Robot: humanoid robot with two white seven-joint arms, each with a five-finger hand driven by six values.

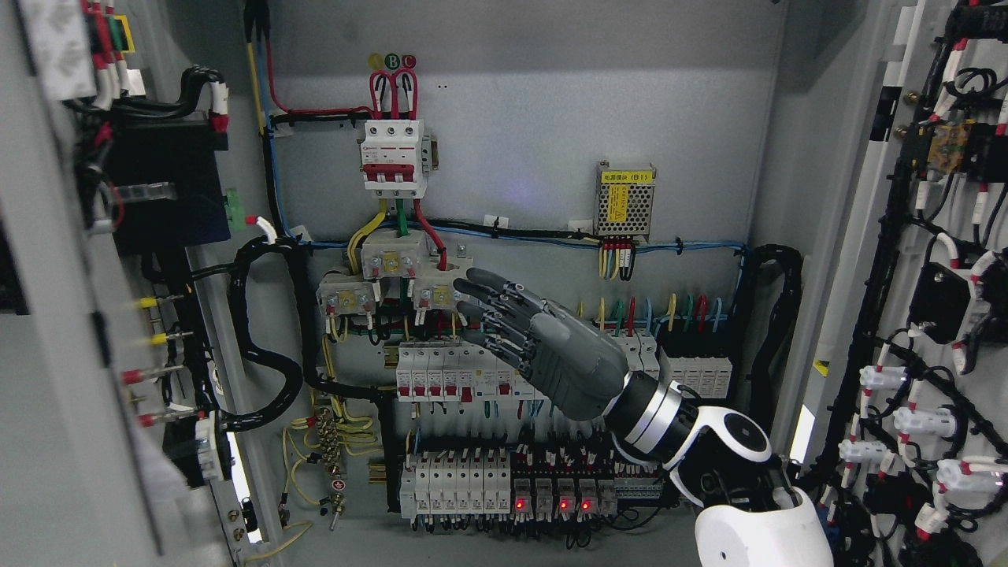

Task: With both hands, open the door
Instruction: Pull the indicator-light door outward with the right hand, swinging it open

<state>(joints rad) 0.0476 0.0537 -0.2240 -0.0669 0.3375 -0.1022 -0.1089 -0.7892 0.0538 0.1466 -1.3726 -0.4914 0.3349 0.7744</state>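
Note:
Both cabinet doors stand swung wide: the left door (55,331) fills the left edge and the right door (937,315) the right edge, their inner faces covered in wiring. My right hand (512,319) reaches in from the lower right, grey fingers (492,287) stretched out and slightly spread toward the upper left. It hovers in front of the breaker row and holds nothing. No left arm shows in the picture.
Inside the cabinet (551,157) a white three-pole breaker (394,157) with a red switch sits at upper centre, a small power supply (624,201) to its right. Rows of breakers (441,374) and relays with red lights (551,492) lie below. Thick black cable looms (276,339) run at both sides.

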